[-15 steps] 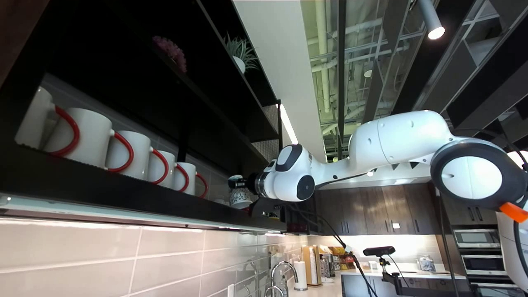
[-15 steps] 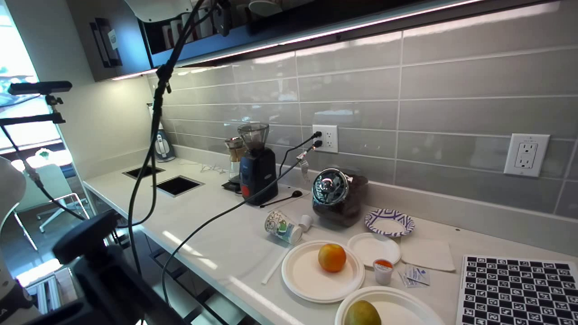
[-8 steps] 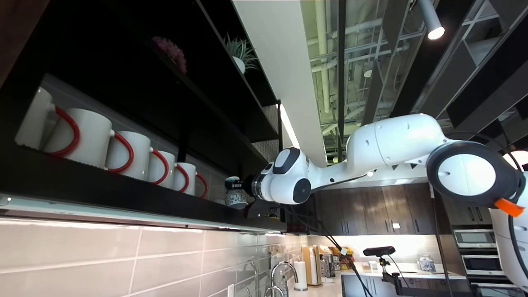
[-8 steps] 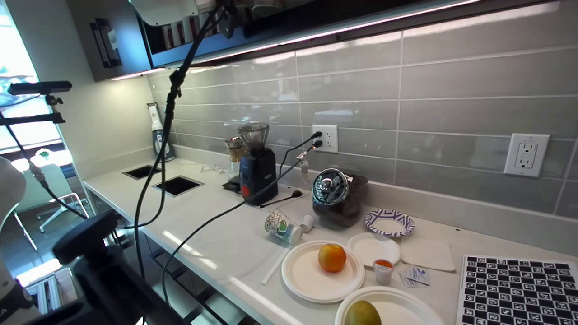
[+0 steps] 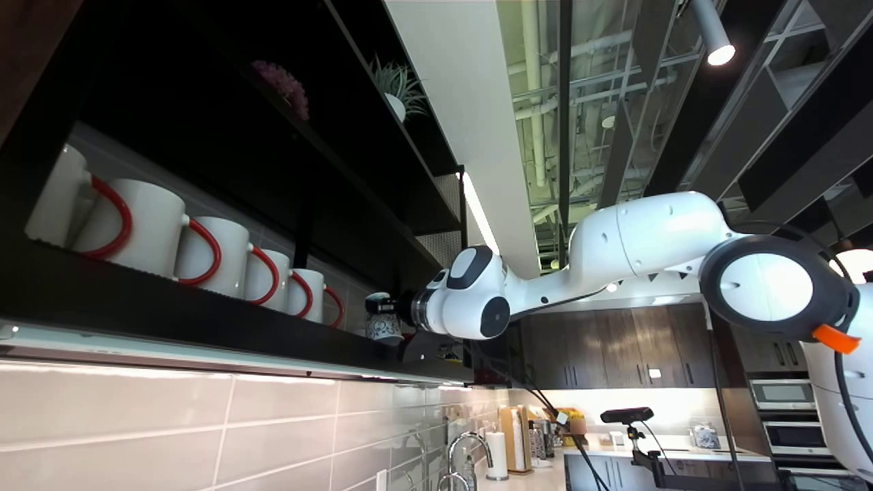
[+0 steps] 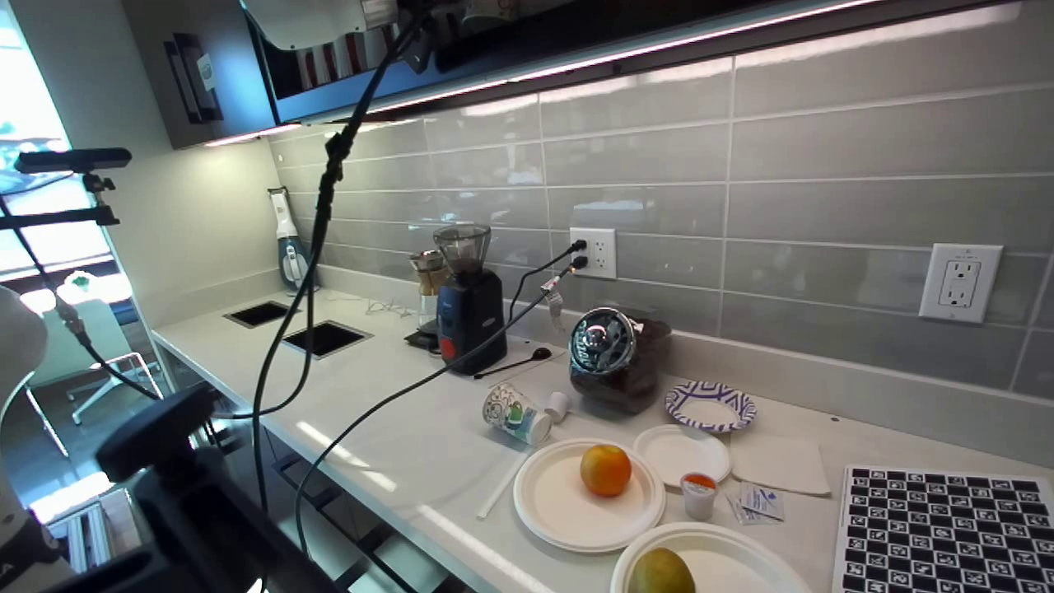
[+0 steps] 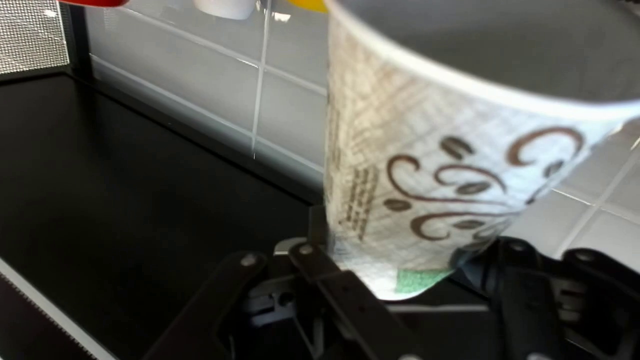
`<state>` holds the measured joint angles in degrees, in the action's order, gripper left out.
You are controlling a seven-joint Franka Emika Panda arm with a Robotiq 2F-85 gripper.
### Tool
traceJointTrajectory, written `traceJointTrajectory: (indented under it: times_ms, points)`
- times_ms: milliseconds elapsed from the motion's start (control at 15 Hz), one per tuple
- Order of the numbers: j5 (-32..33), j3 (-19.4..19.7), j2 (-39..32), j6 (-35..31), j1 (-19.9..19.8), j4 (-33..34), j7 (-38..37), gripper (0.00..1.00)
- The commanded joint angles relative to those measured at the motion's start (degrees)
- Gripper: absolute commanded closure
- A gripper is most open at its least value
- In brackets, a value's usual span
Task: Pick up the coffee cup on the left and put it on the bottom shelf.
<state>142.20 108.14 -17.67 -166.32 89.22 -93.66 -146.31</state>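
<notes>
Find the black jointed fingers of the gripper clenched on the narrow end of a cream, swirl-printed, tapered paper coffee cup. Locate the cup between the fingers, with its wide mouth beyond, apparently at the front of the long black bottom shelf; contact with it unclear.

Anticipate toppling on release, from tilt or from letting go too high. Anticipate slip or denting, from finger pressure on thin paper. Anticipate rim strikes on the grey rectangular wall tiles beyond the fingers, from over-reach.

Count at the fingers: one coffee cup. To the side of the fingers: five white cylindrical red-handled mugs. Well below the fingers: one white printed paper cup on its side, one round orange fruit, one oval green fruit, two large white round plates.
</notes>
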Motion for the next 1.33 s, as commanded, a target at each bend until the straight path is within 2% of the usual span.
traceJointTrajectory:
  times_ms: [0, 67, 133, 267, 733, 1000, 1267]
  points:
    - [2.3, -3.3, 3.4, 0.1, -1.8, 1.8, 1.4, 0.62]
    - [2.3, -3.8, 3.3, 0.0, -2.3, 1.8, 1.5, 0.32]
    - [2.5, -4.2, 3.3, 0.1, -2.7, 1.9, 1.4, 0.11]
    - [2.6, -4.5, 3.0, 0.1, -3.1, 2.1, 1.1, 0.0]
    - [1.7, -2.8, 1.2, -1.3, -1.9, 2.2, 0.3, 0.0]
    - [-3.7, 0.3, -3.2, -5.1, -2.9, 1.5, 1.8, 0.0]
    - [-4.6, 3.8, -5.6, -8.3, -1.3, 1.0, 0.9, 0.0]
